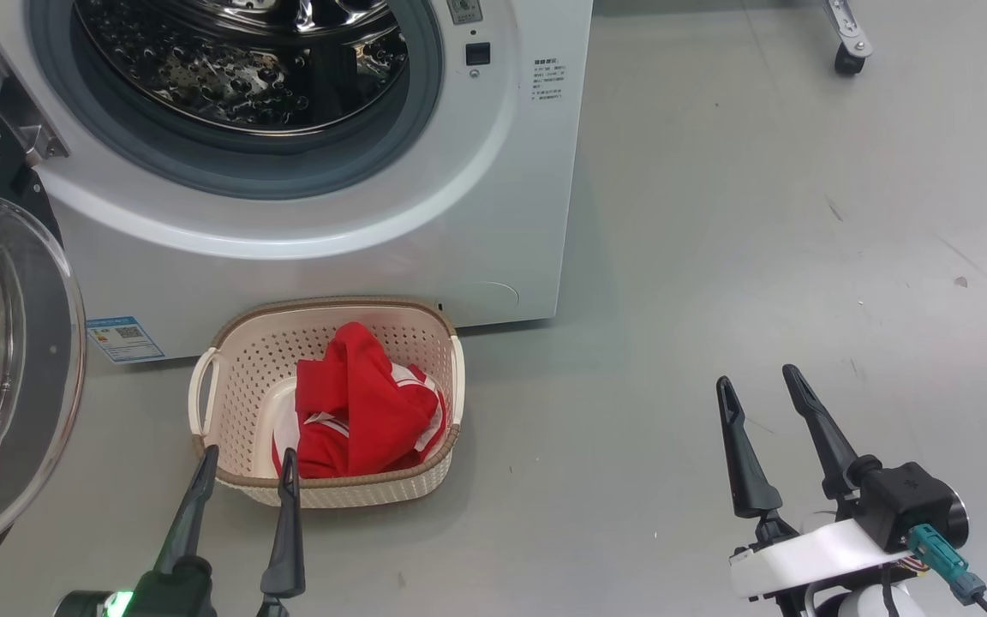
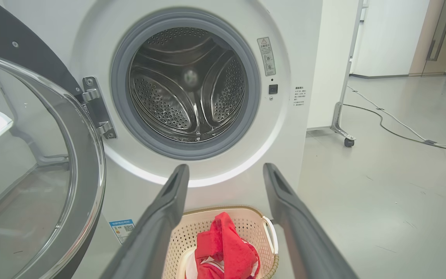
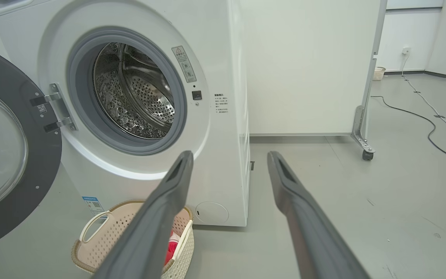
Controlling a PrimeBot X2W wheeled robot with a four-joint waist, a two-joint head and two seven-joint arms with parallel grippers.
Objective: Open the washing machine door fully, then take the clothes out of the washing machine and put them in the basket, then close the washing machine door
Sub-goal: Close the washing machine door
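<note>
The white washing machine (image 1: 493, 214) stands with its door (image 1: 5, 368) swung wide to the left on its hinge. Nothing shows inside the perforated steel drum (image 2: 188, 85). On the floor in front of the machine, the cream basket (image 1: 348, 490) holds the red clothes (image 1: 356, 403) with white stripes. My left gripper (image 1: 249, 452) is open at the basket's near rim, holding nothing, fingers pointing at the machine. My right gripper (image 1: 757, 377) is open above bare floor, well right of the basket. The left wrist view looks over the clothes (image 2: 223, 248) into the port.
A white wheeled partition with a caster (image 3: 364, 153) stands right of the machine. Cables (image 2: 401, 128) trail across the grey floor (image 1: 802, 214) beyond it. The door's black rim (image 3: 33, 182) juts out on the left.
</note>
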